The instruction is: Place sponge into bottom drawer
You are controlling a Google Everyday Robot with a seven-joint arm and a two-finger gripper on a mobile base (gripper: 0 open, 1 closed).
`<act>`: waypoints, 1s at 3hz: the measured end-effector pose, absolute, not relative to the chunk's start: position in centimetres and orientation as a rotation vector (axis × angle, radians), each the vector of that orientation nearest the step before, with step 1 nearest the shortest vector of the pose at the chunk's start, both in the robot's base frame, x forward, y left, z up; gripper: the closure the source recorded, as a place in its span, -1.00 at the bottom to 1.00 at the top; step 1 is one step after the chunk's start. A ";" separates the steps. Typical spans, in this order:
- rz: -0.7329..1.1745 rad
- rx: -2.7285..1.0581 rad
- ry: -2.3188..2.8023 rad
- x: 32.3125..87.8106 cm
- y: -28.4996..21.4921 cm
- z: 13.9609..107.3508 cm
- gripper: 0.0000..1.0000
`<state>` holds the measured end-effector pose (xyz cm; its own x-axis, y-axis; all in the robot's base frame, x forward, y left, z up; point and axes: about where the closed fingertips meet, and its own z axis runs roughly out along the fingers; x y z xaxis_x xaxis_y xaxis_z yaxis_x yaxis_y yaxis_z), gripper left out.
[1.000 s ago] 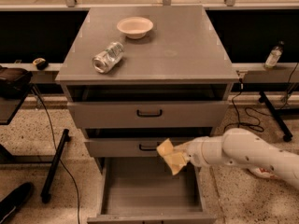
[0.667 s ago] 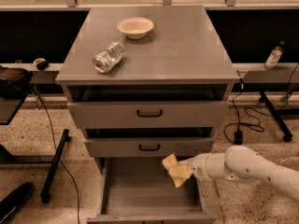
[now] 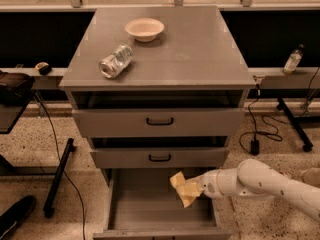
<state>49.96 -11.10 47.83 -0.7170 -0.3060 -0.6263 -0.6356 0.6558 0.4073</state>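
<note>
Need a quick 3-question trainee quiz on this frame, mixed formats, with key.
1. True or false: the sponge lies on the floor of the bottom drawer.
2. What lies on its side on the cabinet top? A) mug B) plastic bottle C) can
3. How many drawers show a black handle?

Key
1. False: the gripper holds it in the air over the open drawer.
2. B
3. Two: the top drawer and the middle drawer.
</note>
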 end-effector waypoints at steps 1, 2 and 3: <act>0.975 -0.727 2.327 51.4 -10.6 46.1 1.00; 1.152 -0.566 2.294 54.0 -9.6 41.2 1.00; 1.329 -0.469 2.286 54.2 -7.0 34.9 1.00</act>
<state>54.20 -7.05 34.86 -0.8401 -0.0646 -0.5386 -0.5000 0.4772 0.7227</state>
